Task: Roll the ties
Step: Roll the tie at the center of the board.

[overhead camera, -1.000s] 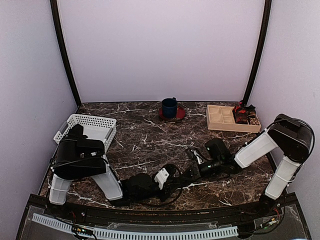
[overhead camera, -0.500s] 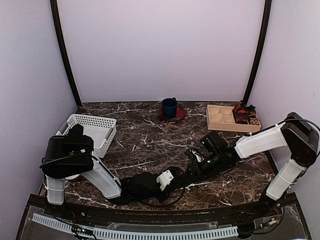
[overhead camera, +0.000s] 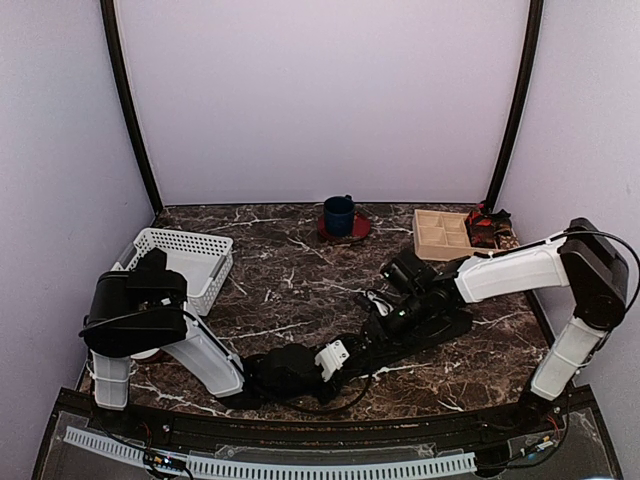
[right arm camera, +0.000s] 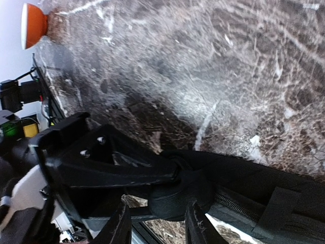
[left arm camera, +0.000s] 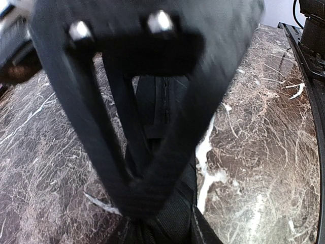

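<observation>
Tie (right arm camera: 238,175), coiled end clamped in left jaws, right jaws apart, seemingly flanking coil, far end cut off

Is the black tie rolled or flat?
Partly rolled: the tie has a small coil at the left tool; the rest lies flat on the table.
</observation>
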Available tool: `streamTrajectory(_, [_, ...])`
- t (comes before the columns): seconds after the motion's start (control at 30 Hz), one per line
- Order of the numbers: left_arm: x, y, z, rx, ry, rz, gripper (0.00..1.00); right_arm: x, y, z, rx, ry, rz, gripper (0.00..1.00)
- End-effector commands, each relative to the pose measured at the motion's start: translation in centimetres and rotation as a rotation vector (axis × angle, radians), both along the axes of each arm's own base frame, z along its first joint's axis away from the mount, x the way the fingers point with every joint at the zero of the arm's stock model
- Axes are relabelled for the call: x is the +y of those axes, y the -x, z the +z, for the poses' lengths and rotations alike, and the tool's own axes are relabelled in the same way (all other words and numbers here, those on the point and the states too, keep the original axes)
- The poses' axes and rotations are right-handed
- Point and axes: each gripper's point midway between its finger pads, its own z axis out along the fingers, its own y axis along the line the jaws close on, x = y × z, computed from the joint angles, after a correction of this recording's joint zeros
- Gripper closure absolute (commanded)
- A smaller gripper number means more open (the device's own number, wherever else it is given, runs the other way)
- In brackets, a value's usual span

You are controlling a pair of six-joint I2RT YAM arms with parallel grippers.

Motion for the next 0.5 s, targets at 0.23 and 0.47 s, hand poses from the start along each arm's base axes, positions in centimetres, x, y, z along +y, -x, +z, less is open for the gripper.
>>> streamTrajectory(0.23, [4.8,1.9,-8.0,0.082,-0.326,-0.027,0.69,-1.0,2.0,-3.8,0.041,0.182,0.032,0.69])
streamTrajectory(0.47, [4.7,2.0,-8.1,0.088,-0.33,-0.034,0.68,-0.8,1.7,-4.4,0.043,0.224,0.029,0.87])
